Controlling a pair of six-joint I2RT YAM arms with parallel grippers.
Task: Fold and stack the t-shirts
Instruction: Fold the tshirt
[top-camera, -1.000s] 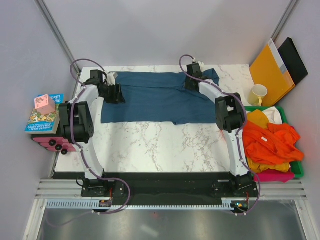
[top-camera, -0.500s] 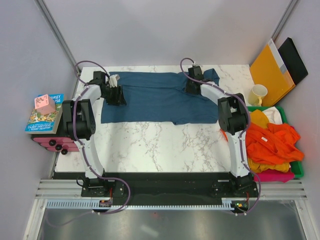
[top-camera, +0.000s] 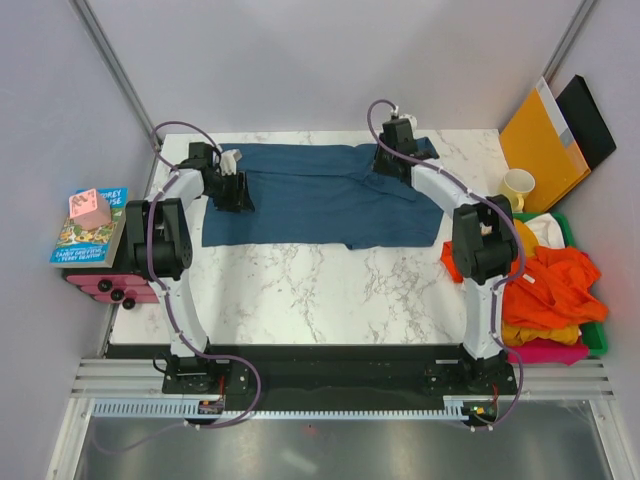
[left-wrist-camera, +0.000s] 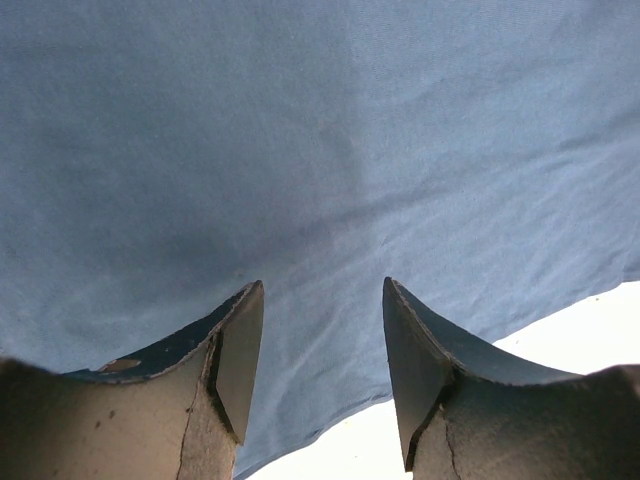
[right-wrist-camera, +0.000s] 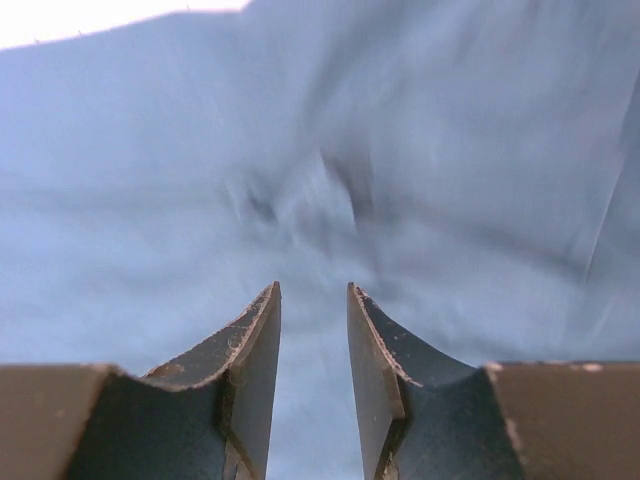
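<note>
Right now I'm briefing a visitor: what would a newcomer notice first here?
A blue tee lies spread across the table's far half, the left gripper over its left end, the right gripper over its far right, both open. At right, orange tees heap in a green bin.

Cream mug (top-camera: 517, 187), orange envelope (top-camera: 541, 146), books (top-camera: 84, 245)

The book (top-camera: 84, 243) cover bears lettering too small to read.

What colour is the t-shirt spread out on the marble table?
Plain dark teal-blue, no pattern. The t-shirt shows best in the top external view.
</note>
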